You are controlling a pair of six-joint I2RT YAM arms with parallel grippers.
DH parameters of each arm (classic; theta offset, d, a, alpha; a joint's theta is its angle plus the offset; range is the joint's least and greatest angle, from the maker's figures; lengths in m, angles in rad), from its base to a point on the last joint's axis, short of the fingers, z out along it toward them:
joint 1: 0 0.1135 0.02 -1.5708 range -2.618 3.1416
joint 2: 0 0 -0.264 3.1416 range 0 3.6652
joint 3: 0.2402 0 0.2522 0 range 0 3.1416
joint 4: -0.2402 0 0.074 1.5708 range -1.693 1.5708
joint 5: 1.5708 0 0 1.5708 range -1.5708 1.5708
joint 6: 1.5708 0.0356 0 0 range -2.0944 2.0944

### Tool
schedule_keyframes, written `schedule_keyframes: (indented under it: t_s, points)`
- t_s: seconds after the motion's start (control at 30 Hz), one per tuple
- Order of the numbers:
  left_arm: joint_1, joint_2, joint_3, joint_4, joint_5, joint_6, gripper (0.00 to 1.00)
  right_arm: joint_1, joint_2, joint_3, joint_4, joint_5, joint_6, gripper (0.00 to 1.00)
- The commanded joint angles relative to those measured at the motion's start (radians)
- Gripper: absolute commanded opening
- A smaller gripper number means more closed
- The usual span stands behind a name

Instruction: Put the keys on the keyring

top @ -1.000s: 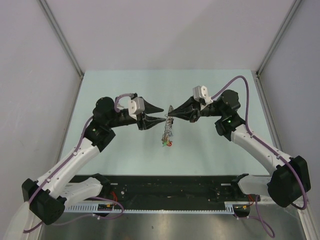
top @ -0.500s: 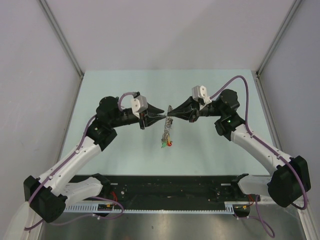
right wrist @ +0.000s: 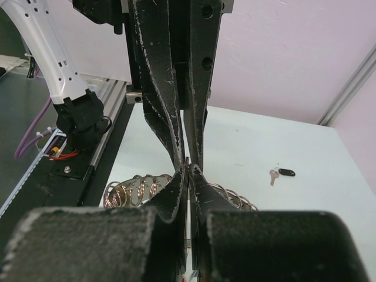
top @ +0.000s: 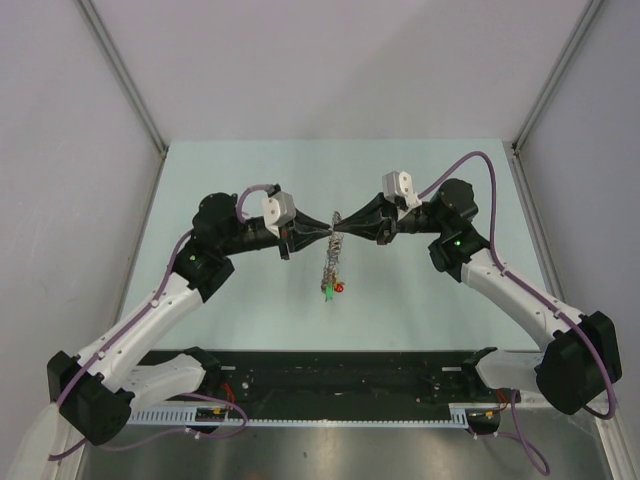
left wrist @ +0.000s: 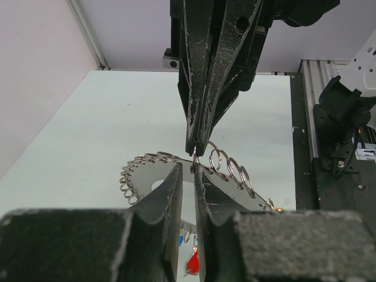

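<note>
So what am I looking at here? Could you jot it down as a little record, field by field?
Setting: pale table
Main thing: keyring, hanging edge-on between the two grippers
On the ring: many small metal rings, coloured pieces lowest
Right gripper: shut on the ring's top
Left gripper: jaws nearly together either side of the wire; firm grip unclear
Loose key: dark-headed, lying on the table, apart from the ring
</note>
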Motion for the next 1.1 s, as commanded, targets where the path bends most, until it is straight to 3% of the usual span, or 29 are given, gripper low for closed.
schedule_keyframes:
  t_s: [0.0, 0.33, 0.57, 0.7, 1.07]
  points:
    - [-0.009, 0.008, 0.003, 0.028, 0.012, 0.004, 0.13, 0.013, -0.010, 0.057, 0.052, 0.015, -0.017, 0.00]
    - [-0.021, 0.010, 0.003, 0.030, 0.007, 0.003, 0.13, 0.023, 0.007, 0.067, 0.033, 0.014, -0.026, 0.00]
    - [-0.023, 0.008, 0.003, 0.028, 0.001, 0.006, 0.00, 0.033, 0.004, 0.070, 0.012, 0.026, -0.040, 0.00]
    - [-0.023, -0.001, -0.011, 0.045, -0.021, 0.000, 0.00, 0.032, -0.007, 0.070, -0.008, 0.069, -0.032, 0.00]
    - [-0.021, -0.024, -0.056, 0.119, -0.160, -0.049, 0.00, -0.014, -0.120, 0.067, -0.117, 0.339, 0.042, 0.50]
